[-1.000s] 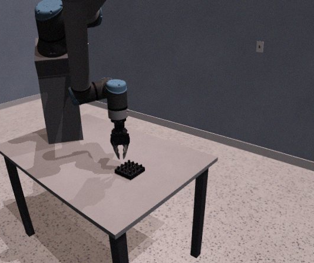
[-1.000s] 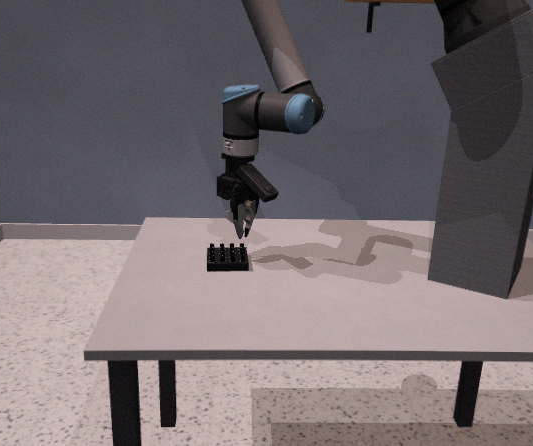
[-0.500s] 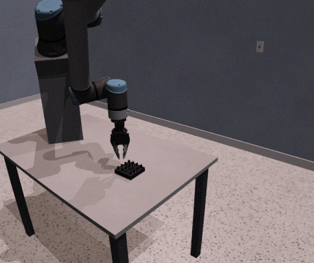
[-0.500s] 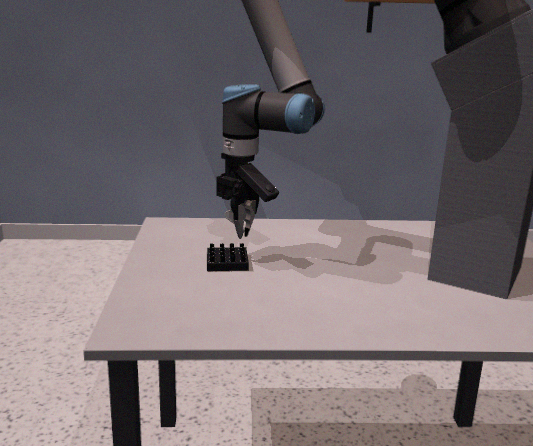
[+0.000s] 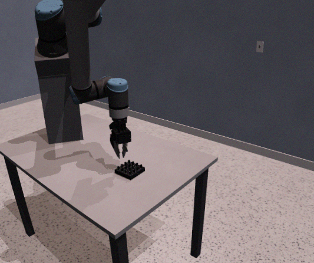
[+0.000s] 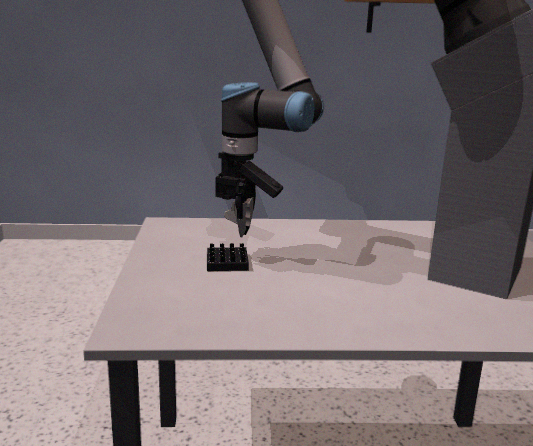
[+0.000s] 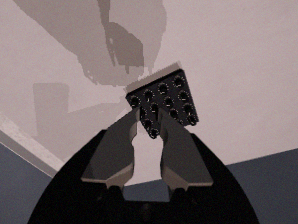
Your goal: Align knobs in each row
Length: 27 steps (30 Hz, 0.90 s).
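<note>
The black knob box [image 5: 130, 177] [image 6: 227, 267] [image 7: 170, 77] lies flat on the table, with a grid of small black knobs [image 7: 163, 88] standing up from its top. Each knob has a ring of small pale marks. The pointing directions and the row letters are too small and dark to read. My gripper [image 5: 121, 157] [image 6: 243, 235] [image 7: 148, 107] is slightly open, with a narrow gap between the fingertips and nothing held. It hangs above the box's robot-side, far part, clear of the knobs. In the wrist view the fingertips hide part of several knobs.
The grey table [image 5: 164, 177] [image 6: 319, 320] [image 7: 240, 90] carries the box. The robot's pedestal [image 5: 59, 112] [image 6: 484, 200] stands at the table's other end. Arm shadows fall on the table beside the box. A blue-grey wall [image 5: 188, 74] [image 6: 119, 125] stands behind.
</note>
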{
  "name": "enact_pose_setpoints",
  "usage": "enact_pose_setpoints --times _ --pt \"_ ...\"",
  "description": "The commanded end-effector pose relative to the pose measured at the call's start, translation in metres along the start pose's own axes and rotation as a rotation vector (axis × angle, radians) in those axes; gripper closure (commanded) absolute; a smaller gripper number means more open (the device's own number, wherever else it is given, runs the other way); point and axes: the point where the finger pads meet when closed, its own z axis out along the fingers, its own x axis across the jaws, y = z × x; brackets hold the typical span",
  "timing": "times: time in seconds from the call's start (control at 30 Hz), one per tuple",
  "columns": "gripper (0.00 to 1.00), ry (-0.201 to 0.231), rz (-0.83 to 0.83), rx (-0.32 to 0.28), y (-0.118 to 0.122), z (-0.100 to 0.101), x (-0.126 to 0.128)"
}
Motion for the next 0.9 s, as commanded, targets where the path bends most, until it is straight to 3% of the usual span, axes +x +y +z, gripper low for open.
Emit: enact_pose_setpoints --times 0.0,0.73,0.87 --pt "0.89 0.003 -0.156 -0.001 0.0 -0.003 0.0" --pt "0.89 0.003 -0.798 -0.002 0.004 -0.013 -0.001" --pt "0.89 0.003 -0.844 -0.002 0.005 -0.014 -0.001"
